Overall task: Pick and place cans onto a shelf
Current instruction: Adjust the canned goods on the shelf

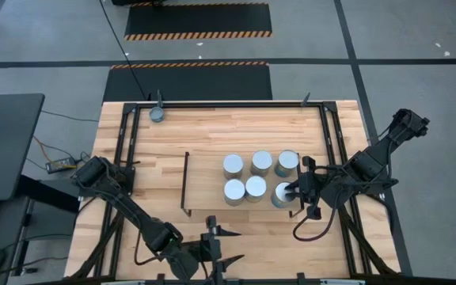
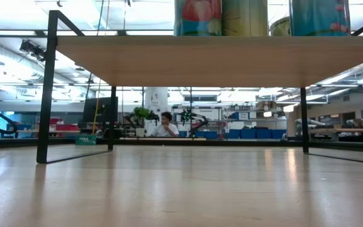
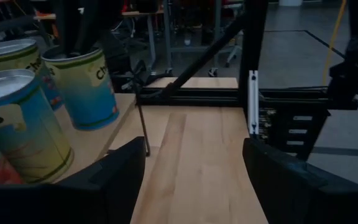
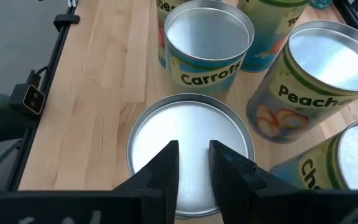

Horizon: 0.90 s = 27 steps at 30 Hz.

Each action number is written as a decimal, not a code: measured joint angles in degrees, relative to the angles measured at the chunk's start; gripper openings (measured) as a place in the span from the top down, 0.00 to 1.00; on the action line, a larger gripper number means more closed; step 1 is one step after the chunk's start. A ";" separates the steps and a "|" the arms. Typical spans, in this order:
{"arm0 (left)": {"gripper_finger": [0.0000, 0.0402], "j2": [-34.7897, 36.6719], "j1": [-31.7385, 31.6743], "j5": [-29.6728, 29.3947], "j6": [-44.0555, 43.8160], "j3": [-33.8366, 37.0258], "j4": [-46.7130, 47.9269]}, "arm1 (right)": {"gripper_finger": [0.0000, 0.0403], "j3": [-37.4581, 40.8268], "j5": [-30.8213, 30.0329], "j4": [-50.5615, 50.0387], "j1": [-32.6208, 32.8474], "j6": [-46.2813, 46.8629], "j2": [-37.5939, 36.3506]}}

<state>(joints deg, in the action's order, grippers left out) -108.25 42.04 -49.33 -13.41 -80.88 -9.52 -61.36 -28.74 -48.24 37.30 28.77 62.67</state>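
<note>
Six cans stand upright in two rows on the light-wood shelf (image 1: 204, 182); they have silver tops and coloured labels. The low view shows the shelf board (image 2: 213, 60) from below. My right gripper (image 1: 298, 191) hovers at the near-right can (image 1: 282, 195), fingers down over its round lid (image 4: 191, 130). The fingers are drawn together with only a narrow slit between them (image 4: 193, 163). My left gripper (image 1: 222, 248) waits open and empty by the table's near edge (image 3: 191, 180). One more can (image 1: 157, 114) stands on the table at the far left. My right gripper's fingers (image 4: 166, 168) stand over the middle of the near-right can's lid, coming from above. I cannot tell whether they touch it. The can stands upright on the shelf.
The shelf's black wire end frame (image 1: 186, 184) rises at its left end, and the right end's leg (image 3: 143, 124) shows in the left wrist view. Black rails (image 1: 228, 103) edge the table. Bare wood lies left of the shelf (image 1: 153, 170). A person sits far behind the table (image 2: 166, 126).
</note>
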 joint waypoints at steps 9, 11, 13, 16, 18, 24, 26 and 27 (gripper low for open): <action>0.32 0.00 0.02 0.05 -0.92 0.00 0.39 | 0.76 -1.49 0.42 -3.53 -0.28 -0.28 -0.20; 0.32 0.00 0.00 0.05 -0.94 0.00 0.40 | 0.76 -1.60 1.14 -4.18 -0.28 0.14 -0.23; 0.32 0.00 0.00 0.03 -0.94 0.00 0.40 | 0.76 -1.62 1.40 -4.32 -0.30 0.85 -0.31; 0.32 -0.02 0.00 0.05 -0.94 0.00 0.40 | 0.76 -1.62 1.23 -4.06 -0.30 0.62 -0.26; 0.32 -0.02 0.00 0.04 -0.95 0.02 0.39 | 0.76 -1.62 1.19 -4.05 -0.31 0.17 -0.26; 0.32 -0.02 0.00 0.05 -1.35 0.02 0.40 | 0.76 -3.29 1.39 -5.01 -0.70 -1.89 -0.33; 0.32 -0.02 0.19 0.05 -1.38 0.03 0.38 | 0.76 -5.86 0.70 -4.40 -0.70 -3.34 -0.33; 0.32 -0.02 0.20 0.05 -1.38 0.04 0.38 | 0.76 -7.03 0.11 -4.01 -0.70 -3.95 -0.39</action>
<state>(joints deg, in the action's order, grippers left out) -108.27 42.24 -49.28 -14.79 -80.84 -9.15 -68.39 -28.63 -52.25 36.60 24.81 62.29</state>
